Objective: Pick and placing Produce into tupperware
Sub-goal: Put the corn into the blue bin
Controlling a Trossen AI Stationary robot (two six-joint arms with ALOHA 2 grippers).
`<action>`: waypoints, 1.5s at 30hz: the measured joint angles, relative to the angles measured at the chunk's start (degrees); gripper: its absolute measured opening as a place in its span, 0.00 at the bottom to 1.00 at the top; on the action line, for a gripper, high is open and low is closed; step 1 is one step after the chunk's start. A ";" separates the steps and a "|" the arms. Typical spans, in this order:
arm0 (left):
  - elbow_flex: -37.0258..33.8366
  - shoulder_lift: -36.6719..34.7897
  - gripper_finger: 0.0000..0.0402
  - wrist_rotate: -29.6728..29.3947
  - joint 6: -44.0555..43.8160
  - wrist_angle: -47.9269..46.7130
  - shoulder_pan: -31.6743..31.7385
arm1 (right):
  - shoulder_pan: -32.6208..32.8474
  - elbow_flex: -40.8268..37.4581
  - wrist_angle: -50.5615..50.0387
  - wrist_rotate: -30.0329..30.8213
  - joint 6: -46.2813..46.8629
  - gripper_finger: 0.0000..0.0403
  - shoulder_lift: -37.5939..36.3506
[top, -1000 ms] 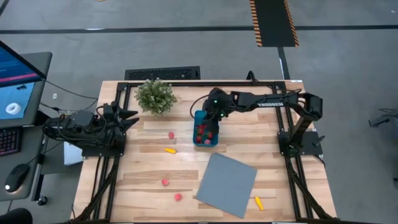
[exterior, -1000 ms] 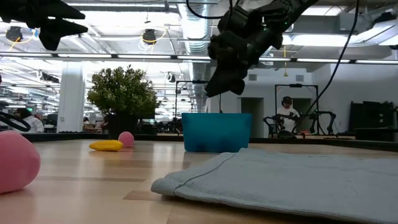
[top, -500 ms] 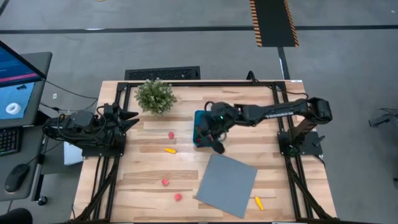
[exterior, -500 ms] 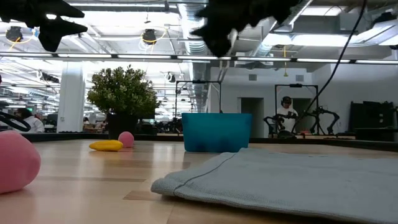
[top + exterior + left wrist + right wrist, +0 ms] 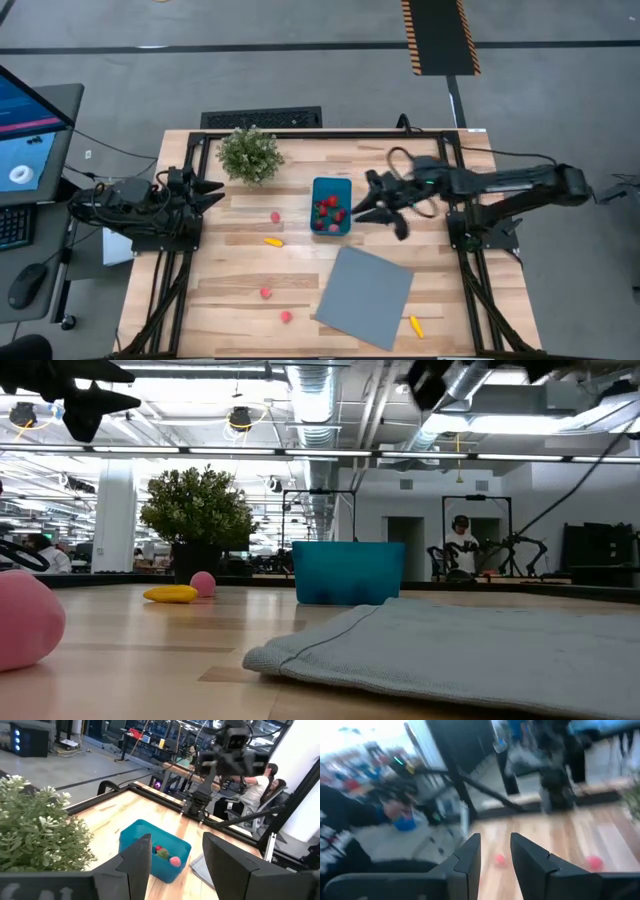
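The teal tupperware (image 5: 331, 205) stands on its base mid-table with several red and pink produce pieces inside; it also shows in the low view (image 5: 348, 572) and the left wrist view (image 5: 155, 854). Loose produce lies on the wood: a pink piece (image 5: 275, 217), a yellow one (image 5: 273, 241), a pink one (image 5: 266, 293), a red one (image 5: 286, 316) and an orange one (image 5: 415, 326). My right gripper (image 5: 362, 200) hovers high, just right of the tub, pointing about level toward it, open and empty (image 5: 495, 840). My left gripper (image 5: 208, 190) waits open at the left edge (image 5: 176, 839).
A grey-blue square sheet (image 5: 365, 296) lies flat at the near right, its edge close to the tub. A bushy potted plant (image 5: 249, 154) stands at the far left. People and other rigs show in the room beyond the table.
My right gripper has risen from over the tupperware and drawn back toward the table's right edge, tipping up from pointing down into the tub to about level. The tub has stayed where it was.
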 joint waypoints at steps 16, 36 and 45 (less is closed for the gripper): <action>0.02 14.52 0.42 4.75 0.86 12.18 0.00 | 23.57 -16.83 -6.02 28.19 8.29 0.30 -22.34; 0.02 32.59 0.42 4.02 -1.54 27.37 0.00 | 54.16 -17.54 -22.92 37.11 66.87 0.29 -14.17; 0.02 42.14 0.42 5.85 -1.50 34.89 -0.79 | 58.86 -13.65 -20.84 34.71 85.68 0.29 -0.93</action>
